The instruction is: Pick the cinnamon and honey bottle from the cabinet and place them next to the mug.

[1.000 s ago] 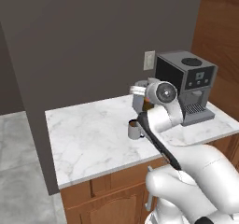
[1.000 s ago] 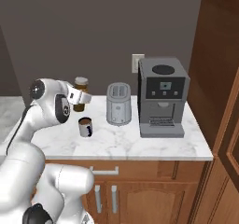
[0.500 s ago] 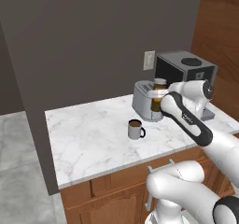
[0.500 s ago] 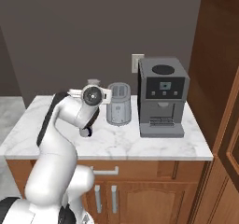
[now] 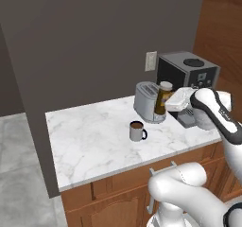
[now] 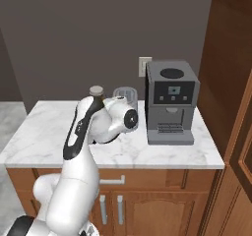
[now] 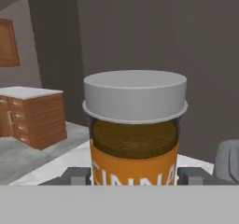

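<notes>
My gripper [image 5: 166, 103] is shut on the cinnamon [image 5: 163, 98], a brown jar with an orange label and a flat grey lid. I hold it upright in the air, just in front of the silver toaster [image 5: 147, 100]. The light grey mug [image 5: 137, 131] stands on the marble counter [image 5: 90, 136], lower left of the jar. From the right base view the jar's lid [image 6: 96, 90] sticks up above my hand. In the hand view the cinnamon [image 7: 135, 125] sits between my dark fingertips [image 7: 77, 175]. The honey bottle is out of view. The reddish-brown cabinet [image 6: 226, 82] rises at the right.
A dark coffee machine [image 5: 186, 79] stands at the counter's right end, beside the toaster [image 6: 125, 93]. A wall outlet [image 5: 151, 60] sits behind them. Bare marble lies left of and in front of the mug. Wooden drawers [image 5: 118, 188] run below the counter's front edge.
The arm has swung round to the right of the left base view, carrying the cinnamon from above the mug to in front of the toaster. The grip has stayed the same.
</notes>
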Robot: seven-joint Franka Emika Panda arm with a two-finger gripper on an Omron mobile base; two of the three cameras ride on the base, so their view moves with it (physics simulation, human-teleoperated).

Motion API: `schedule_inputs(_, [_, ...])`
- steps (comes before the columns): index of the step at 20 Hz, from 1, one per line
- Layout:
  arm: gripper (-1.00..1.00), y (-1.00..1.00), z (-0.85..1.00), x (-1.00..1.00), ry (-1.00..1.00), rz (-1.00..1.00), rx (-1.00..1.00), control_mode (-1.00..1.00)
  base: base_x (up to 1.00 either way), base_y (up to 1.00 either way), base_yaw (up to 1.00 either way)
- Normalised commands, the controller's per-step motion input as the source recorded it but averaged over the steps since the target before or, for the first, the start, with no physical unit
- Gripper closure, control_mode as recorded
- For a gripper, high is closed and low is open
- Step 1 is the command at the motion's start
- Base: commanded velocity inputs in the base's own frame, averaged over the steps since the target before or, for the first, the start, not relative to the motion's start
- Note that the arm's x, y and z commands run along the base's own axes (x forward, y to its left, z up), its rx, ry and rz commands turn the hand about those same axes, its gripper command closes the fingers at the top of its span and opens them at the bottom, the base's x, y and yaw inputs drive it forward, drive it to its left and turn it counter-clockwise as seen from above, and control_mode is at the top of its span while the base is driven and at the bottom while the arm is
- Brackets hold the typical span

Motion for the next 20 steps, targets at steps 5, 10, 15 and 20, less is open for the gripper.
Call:
schedule_inputs(5, [1.0,0.0,-0.08,0.08,-0.09,0.27,-0.02,-1.0,0.0,0.0,0.0])
schedule_inputs(10, [1.0,0.0,0.0,0.45,0.13,0.14,-0.06,-1.0,0.0,0.0,0.0])
schedule_inputs(15, [1.0,-0.01,-0.03,0.29,0.15,0.11,-0.02,-1.0,0.0,0.0,0.0])
schedule_inputs(20, [1.0,-0.07,-0.01,0.0,0.02,0.04,0.0,-1.0,0.0,0.0,0.0])
